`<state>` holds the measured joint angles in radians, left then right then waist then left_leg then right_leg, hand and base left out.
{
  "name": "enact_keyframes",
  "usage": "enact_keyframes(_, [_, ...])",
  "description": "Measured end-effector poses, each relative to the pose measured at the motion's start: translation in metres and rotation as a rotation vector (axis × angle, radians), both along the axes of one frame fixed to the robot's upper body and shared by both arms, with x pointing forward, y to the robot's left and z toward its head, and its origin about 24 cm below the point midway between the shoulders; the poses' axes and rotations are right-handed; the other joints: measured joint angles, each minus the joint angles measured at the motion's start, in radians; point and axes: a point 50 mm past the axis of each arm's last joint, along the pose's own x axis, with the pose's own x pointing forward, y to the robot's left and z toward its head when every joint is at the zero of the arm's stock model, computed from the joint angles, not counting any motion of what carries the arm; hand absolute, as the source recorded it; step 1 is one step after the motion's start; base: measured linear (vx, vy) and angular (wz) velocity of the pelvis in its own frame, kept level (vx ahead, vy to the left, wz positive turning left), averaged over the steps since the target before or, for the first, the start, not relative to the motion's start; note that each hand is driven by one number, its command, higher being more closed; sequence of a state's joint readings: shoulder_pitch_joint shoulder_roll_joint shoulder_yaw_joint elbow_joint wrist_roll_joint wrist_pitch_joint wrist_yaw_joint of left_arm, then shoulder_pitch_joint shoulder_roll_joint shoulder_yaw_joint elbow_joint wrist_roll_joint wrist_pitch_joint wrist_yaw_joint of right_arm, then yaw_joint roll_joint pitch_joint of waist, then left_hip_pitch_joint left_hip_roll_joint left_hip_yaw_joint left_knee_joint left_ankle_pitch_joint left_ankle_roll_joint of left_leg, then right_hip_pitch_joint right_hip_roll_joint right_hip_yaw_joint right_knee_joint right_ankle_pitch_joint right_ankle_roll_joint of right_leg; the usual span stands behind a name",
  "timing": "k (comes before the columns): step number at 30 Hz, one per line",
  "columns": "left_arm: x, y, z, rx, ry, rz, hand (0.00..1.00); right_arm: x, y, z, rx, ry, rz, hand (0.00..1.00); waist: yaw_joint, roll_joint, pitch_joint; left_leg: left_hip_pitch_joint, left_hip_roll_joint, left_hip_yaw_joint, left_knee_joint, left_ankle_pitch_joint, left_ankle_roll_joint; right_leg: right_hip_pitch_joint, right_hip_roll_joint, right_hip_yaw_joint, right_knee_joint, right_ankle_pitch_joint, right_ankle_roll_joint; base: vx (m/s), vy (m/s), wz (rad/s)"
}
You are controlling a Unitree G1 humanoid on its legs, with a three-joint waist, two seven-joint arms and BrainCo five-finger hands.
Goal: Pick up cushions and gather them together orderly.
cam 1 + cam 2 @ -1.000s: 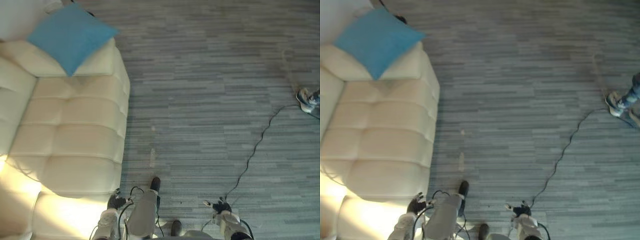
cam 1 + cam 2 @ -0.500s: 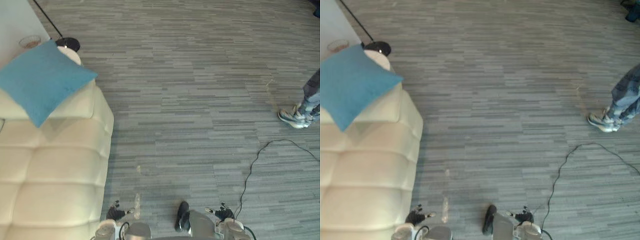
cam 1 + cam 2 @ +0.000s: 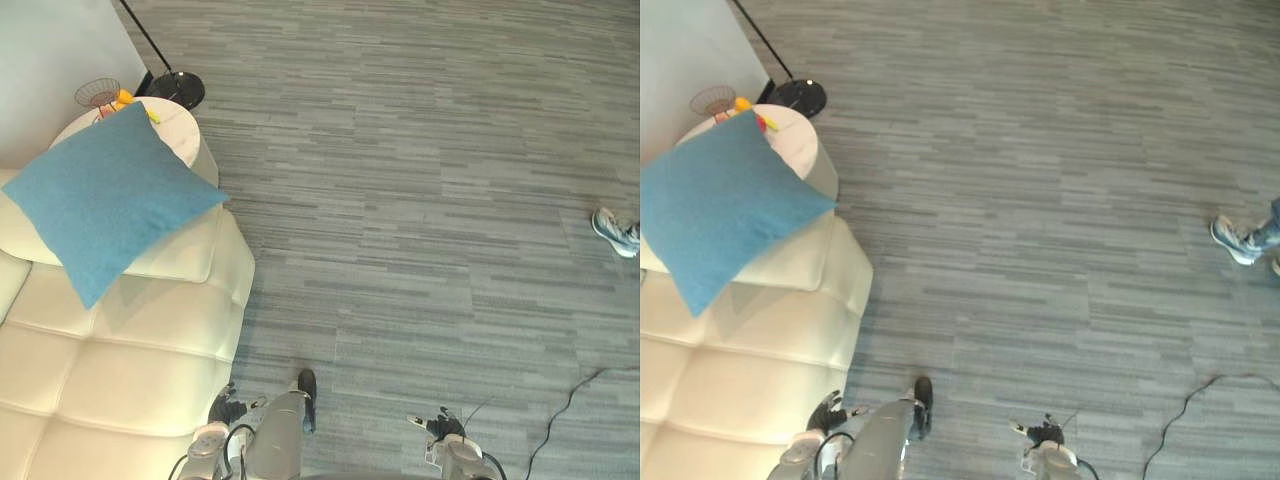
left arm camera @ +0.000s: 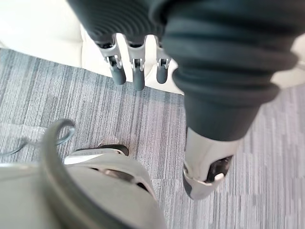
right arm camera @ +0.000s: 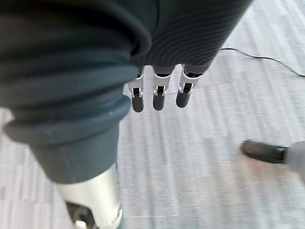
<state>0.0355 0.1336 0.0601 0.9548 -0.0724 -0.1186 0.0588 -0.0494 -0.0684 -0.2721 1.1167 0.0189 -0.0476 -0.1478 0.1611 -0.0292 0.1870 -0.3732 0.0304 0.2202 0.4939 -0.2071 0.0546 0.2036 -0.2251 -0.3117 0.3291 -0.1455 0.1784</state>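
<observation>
Left robot hand (image 3: 228,407) and right robot hand (image 3: 437,428) hang low, fingers relaxed, holding nothing. The blue cushion (image 3: 105,200) lies tilted at the far end of the cream sofa (image 3: 150,350), well apart from both. A clumsy sweep could shove it against the round side table (image 3: 182,128) just beside, upsetting the wire bowl (image 3: 97,94) there

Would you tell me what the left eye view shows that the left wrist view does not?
The left eye view adds the blue cushion on the sofa, a round side table beyond it, and a person's shoe. The left wrist view adds the left hand close up, fingers straight, holding nothing. Both share the cream sofa and grey floor.
</observation>
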Motion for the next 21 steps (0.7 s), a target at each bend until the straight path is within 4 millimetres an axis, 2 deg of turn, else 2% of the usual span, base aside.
enact_keyframes(1, [-0.002,0.002,-0.001,-0.001,0.010,0.003,0.00,-0.002,0.001,-0.001,0.006,0.004,0.002,0.00,-0.004,-0.014,-0.005,0.049,-0.026,-0.015,-0.005,-0.032,0.000,-0.110,-0.056,0.030,0.290,0.018,0.039,0.47,0.234,0.29])
enact_keyframes(2, [-0.003,0.002,-0.002,-0.001,0.016,0.002,0.00,-0.004,0.001,-0.001,0.009,0.007,0.003,0.00,-0.009,-0.015,-0.006,0.079,-0.035,-0.024,-0.010,-0.044,0.002,-0.156,-0.070,0.039,0.421,0.015,0.034,0.47,0.180,0.43])
enact_keyframes(3, [-0.005,0.001,-0.003,-0.003,0.028,0.004,0.00,-0.008,0.000,-0.003,0.010,0.017,0.001,0.00,-0.015,-0.014,-0.005,0.148,-0.051,-0.050,-0.045,-0.054,0.006,-0.211,-0.087,0.027,0.569,-0.006,0.009,0.57,0.153,0.57])
enact_keyframes(4, [-0.009,0.000,-0.004,-0.012,0.035,0.017,0.00,-0.013,0.000,-0.004,0.011,0.029,-0.002,0.00,-0.024,-0.007,-0.006,0.236,-0.060,-0.085,-0.103,-0.056,0.009,-0.250,-0.090,-0.014,0.636,-0.048,-0.033,0.48,0.121,0.58])
enact_keyframes(5, [-0.010,0.000,-0.004,-0.015,0.036,0.023,0.00,-0.013,0.000,-0.004,0.011,0.029,-0.001,0.00,-0.028,-0.003,-0.006,0.270,-0.059,-0.097,-0.127,-0.056,0.009,-0.267,-0.086,-0.038,0.635,-0.065,-0.045,0.46,0.081,0.60])
enact_keyframes(7, [-0.012,-0.001,-0.005,-0.022,0.042,0.032,0.00,-0.015,0.000,-0.004,0.010,0.033,-0.002,0.00,-0.037,0.005,-0.002,0.359,-0.056,-0.131,-0.181,-0.056,0.008,-0.323,-0.071,-0.097,0.529,-0.117,-0.075,0.35,0.006,0.54])
enact_keyframes(8, [-0.013,-0.001,-0.005,-0.024,0.043,0.034,0.00,-0.014,-0.001,-0.004,0.008,0.030,-0.001,0.00,-0.045,0.002,-0.004,0.390,-0.051,-0.151,-0.198,-0.057,0.007,-0.361,-0.050,-0.101,0.425,-0.127,-0.082,0.46,-0.097,0.60])
enact_keyframes(9, [-0.011,-0.002,-0.005,-0.027,0.038,0.039,0.00,-0.012,-0.001,-0.003,0.007,0.024,0.000,0.00,-0.051,0.005,-0.003,0.414,-0.041,-0.173,-0.212,-0.061,0.000,-0.399,-0.006,-0.072,0.298,-0.120,-0.086,0.95,-0.415,1.72])
enact_keyframes(10, [-0.009,-0.003,-0.004,-0.025,0.032,0.045,0.00,-0.014,0.000,-0.004,0.016,0.023,-0.014,0.00,-0.075,-0.010,-0.004,0.474,-0.022,-0.300,-0.235,-0.107,-0.051,-0.484,0.154,0.225,-0.107,0.078,-0.079,1.05,-0.602,2.21])
enact_keyframes(11, [-0.011,-0.008,-0.007,-0.037,0.042,0.059,0.00,-0.023,-0.007,-0.005,0.003,0.037,-0.032,0.00,-0.100,-0.007,-0.011,0.500,-0.017,-0.359,-0.205,-0.160,-0.078,-0.480,0.169,0.253,-0.041,0.155,-0.137,0.90,-0.573,2.06])
enact_keyframes(12, [-0.013,-0.014,-0.008,-0.052,0.047,0.065,0.00,-0.019,-0.009,-0.003,-0.002,0.026,-0.032,0.00,-0.092,0.019,-0.018,0.499,0.010,-0.368,-0.192,-0.161,-0.085,-0.484,0.183,0.230,-0.006,0.128,-0.156,0.49,-0.352,0.81])
enact_keyframes(13, [-0.016,-0.017,-0.010,-0.061,0.054,0.067,0.00,-0.015,-0.011,-0.001,-0.009,0.003,-0.030,0.00,-0.090,0.035,-0.018,0.499,0.026,-0.367,-0.191,-0.160,-0.087,-0.483,0.197,0.220,0.003,0.114,-0.166,0.38,-0.227,0.16])
enact_keyframes(14, [-0.020,-0.020,-0.012,-0.071,0.065,0.074,0.00,-0.007,-0.009,0.002,-0.009,-0.027,-0.025,0.00,-0.085,0.048,-0.014,0.493,0.047,-0.367,-0.185,-0.148,-0.107,-0.483,0.208,0.203,0.016,0.090,-0.182,0.36,-0.228,0.31])
enact_keyframes(15, [-0.019,-0.023,-0.012,-0.083,0.060,0.087,0.00,-0.004,-0.008,0.002,-0.007,-0.034,-0.025,0.00,-0.085,0.050,-0.013,0.458,0.051,-0.372,-0.121,-0.138,-0.119,-0.478,0.204,0.179,0.026,0.062,-0.186,0.36,-0.274,0.74])
enact_keyframes(16, [-0.016,-0.026,-0.010,-0.099,0.039,0.108,0.00,-0.005,-0.006,0.002,0.010,-0.033,-0.046,0.00,-0.086,0.056,-0.004,0.380,0.066,-0.364,0.051,-0.129,-0.125,-0.442,0.194,0.126,0.028,0.027,-0.194,0.27,-0.211,1.48])
enact_keyframes(17, [-0.009,-0.027,-0.007,-0.112,0.008,0.129,0.00,-0.008,-0.008,0.003,0.013,-0.049,-0.086,0.00,-0.101,0.075,0.021,0.280,0.117,-0.314,0.290,-0.109,-0.135,-0.351,0.190,0.044,-0.003,-0.004,-0.198,0.29,-0.216,1.74])
enact_keyframes(18, [-0.007,-0.027,-0.006,-0.112,0.001,0.129,0.00,-0.014,-0.008,0.002,0.013,-0.045,-0.091,0.00,-0.096,0.069,0.029,0.230,0.165,-0.237,0.385,-0.115,-0.126,-0.301,0.189,-0.004,-0.013,-0.027,-0.211,0.19,-0.122,1.73])
enact_keyframes(19, [-0.007,-0.025,-0.005,-0.107,-0.008,0.127,0.00,-0.022,-0.007,0.000,0.016,-0.029,-0.098,0.00,-0.077,0.063,0.017,0.195,0.199,-0.139,0.406,-0.124,-0.114,-0.262,0.177,-0.044,-0.019,-0.040,-0.204,0.19,-0.116,1.24])
enact_keyframes(20, [-0.006,-0.022,-0.004,-0.096,-0.017,0.118,0.00,-0.024,-0.006,-0.001,0.017,-0.030,-0.100,0.00,-0.062,0.034,0.004,0.163,0.198,-0.063,0.334,-0.114,-0.090,-0.242,0.157,-0.078,-0.029,-0.051,-0.193,0.21,-0.111,1.18])
enact_keyframes(21, [-0.005,-0.023,-0.003,-0.088,-0.020,0.088,0.00,-0.021,-0.008,0.001,0.011,-0.039,-0.096,0.00,-0.058,0.033,-0.002,0.139,0.183,-0.012,0.206,-0.084,-0.067,-0.227,0.141,-0.111,-0.043,-0.060,-0.180,0.18,-0.061,0.98])
